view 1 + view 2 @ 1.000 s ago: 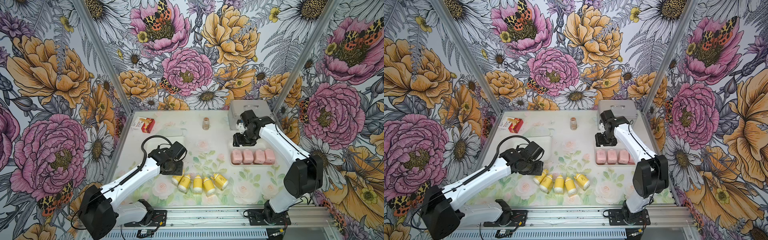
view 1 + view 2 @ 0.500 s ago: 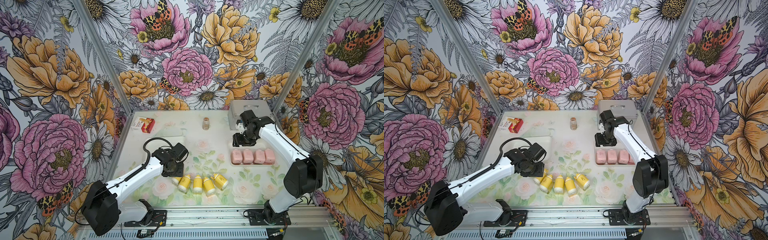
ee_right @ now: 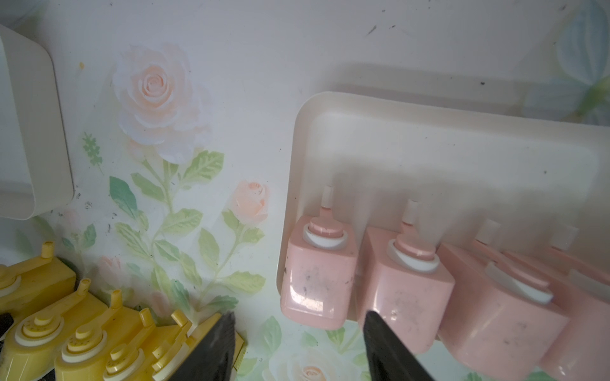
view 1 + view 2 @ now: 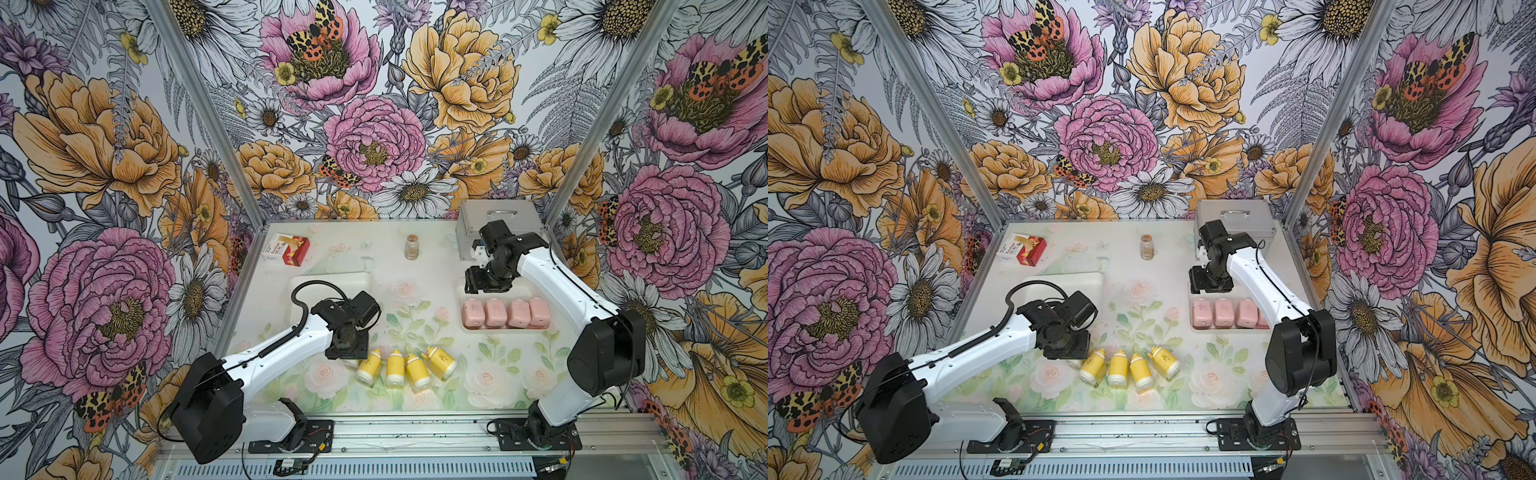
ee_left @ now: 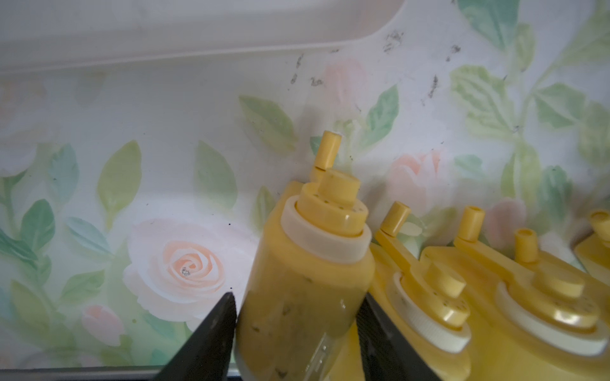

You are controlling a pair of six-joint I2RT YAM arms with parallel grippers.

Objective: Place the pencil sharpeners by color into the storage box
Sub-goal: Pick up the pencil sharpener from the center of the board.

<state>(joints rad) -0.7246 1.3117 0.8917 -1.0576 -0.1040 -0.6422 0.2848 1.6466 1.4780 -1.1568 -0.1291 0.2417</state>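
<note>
We see white arm links with bulky black joints, a black ribbed cable looping beside the left arm (image 4: 291, 345), black tapered fingers (image 3: 211, 349), black screwed baseplates on the aluminium rail (image 4: 415, 432)

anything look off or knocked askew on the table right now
Mostly tidy: four pink sharpeners sit in a neat row in their tray. The rightmost yellow sharpener is angled away from its neighbours. Dark scuffs mark the table and the pink ones.

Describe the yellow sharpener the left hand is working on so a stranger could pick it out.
Find the row of yellow sharpeners on the table's near edge. It is the end one, hidden under the left arm in both top views. Alone among them, it sits between the left hand fingers.
</note>
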